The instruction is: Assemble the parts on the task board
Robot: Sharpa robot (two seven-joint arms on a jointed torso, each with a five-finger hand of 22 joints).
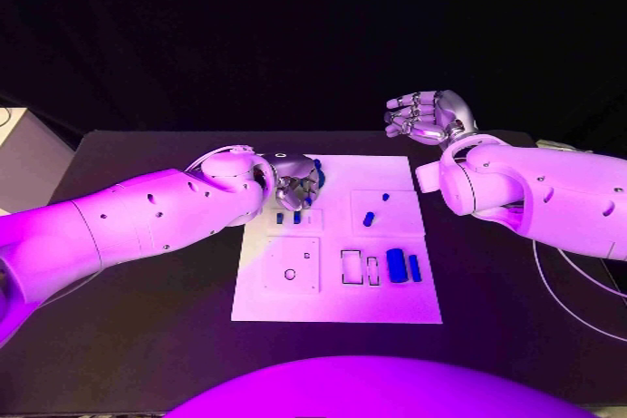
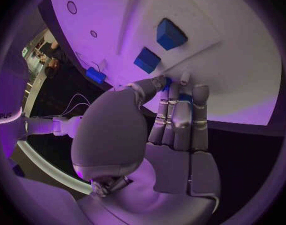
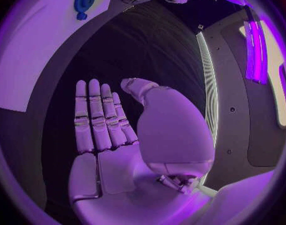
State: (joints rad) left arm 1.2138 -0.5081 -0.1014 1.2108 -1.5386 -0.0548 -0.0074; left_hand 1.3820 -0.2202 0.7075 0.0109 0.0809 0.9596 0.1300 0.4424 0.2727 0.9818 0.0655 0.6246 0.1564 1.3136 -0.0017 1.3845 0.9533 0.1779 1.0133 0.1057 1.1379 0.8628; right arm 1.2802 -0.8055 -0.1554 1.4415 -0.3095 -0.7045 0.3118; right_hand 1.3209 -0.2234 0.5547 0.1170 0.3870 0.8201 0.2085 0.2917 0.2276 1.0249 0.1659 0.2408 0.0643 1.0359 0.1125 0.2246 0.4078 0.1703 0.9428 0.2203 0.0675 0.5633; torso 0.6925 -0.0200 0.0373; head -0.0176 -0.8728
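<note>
The white task board (image 1: 337, 300) lies in the middle of the black table. My left hand (image 1: 298, 189) hovers over its far left part, thumb and fingers closed around a blue part (image 1: 318, 170), whose blue shows between the fingers (image 2: 168, 83). Small blue parts stand just below that hand (image 1: 296, 217), and others lie in the middle (image 1: 369, 219) and near the right edge (image 1: 396, 265). The left wrist view shows blue blocks (image 2: 170, 33) on the board (image 2: 243, 75). My right hand (image 1: 425, 115) is raised beyond the board's far right corner, fingers straight and holding nothing (image 3: 102, 117).
Recessed slots (image 1: 354, 266) and a square plate with holes (image 1: 292, 265) mark the board's near half. Black table (image 1: 130, 345) surrounds the board on all sides. A pale box (image 1: 26, 160) stands off the table's left edge.
</note>
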